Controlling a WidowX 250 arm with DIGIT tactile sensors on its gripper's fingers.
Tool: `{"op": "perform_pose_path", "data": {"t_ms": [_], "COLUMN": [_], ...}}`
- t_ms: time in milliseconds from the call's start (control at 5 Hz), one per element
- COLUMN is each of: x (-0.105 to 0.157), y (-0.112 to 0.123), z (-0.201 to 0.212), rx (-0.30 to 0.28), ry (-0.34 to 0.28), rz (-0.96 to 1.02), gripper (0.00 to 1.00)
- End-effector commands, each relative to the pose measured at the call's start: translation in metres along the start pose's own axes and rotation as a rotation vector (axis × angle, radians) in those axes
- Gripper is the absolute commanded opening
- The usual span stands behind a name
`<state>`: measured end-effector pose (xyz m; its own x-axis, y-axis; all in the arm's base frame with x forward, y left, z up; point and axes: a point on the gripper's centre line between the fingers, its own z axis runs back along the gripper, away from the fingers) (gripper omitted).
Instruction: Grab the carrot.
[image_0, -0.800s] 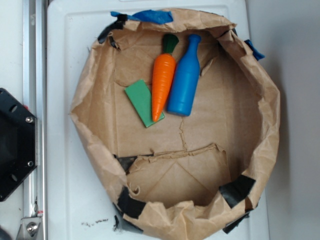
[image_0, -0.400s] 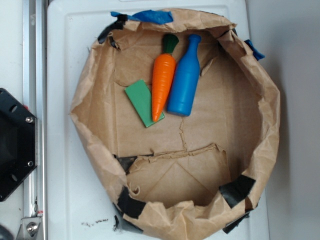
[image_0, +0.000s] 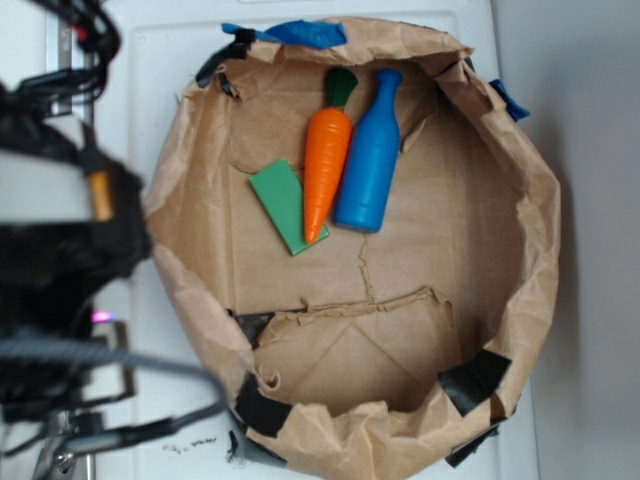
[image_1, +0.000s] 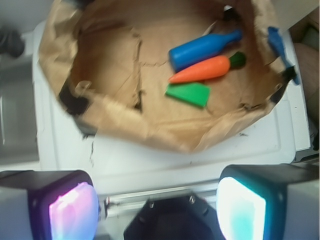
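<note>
Risking, in judgement, a nudge of the neighbours instead of a clean grab: lying tightly flanked, the smooth orange toy carrot with the dark green stem cap (image_0: 327, 165) is touching the blue plastic bottle (image_0: 368, 155) along one side and overlapping the flat green wedge block (image_0: 285, 205) at its pointed tip. Leaving little clearance for the fingers (image_1: 65, 210) on either flank of the carrot. Possibly catching the crumpled wall of the brown paper basin (image_0: 530, 230) during descent, the carrot lying inside that rim. Possibly slipping on the tapered, glossy body if gripped near the tip.

Standing spread wide apart in the wrist view, holding nothing, outside the basin and well apart from the carrot. Showing only as a blurred dark mass at the basin's outer edge in the exterior view.

Resting on the basin floor, near the far wall, stem cap pointing toward the rim. Sitting on the white desk (image_0: 130, 80).
</note>
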<state>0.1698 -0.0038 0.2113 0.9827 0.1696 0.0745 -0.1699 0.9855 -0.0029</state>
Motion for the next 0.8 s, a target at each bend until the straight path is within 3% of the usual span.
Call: {"op": "perform_pose_path", "data": {"t_ms": [0,200,400,600], "x": [0.041,0.062,0.073,0.077], "y": [0.015,0.022,0.030,0.036], "z": [-0.012,-0.029,-0.042,-0.049], "rx": [-0.016,0.017,0.059,0.060], "ry": [-0.123,-0.107,-0.096,-0.124], "rz": [0.279,0.470,0.560,0.582], "gripper": [1.00,1.00,1.00,1.00]}}
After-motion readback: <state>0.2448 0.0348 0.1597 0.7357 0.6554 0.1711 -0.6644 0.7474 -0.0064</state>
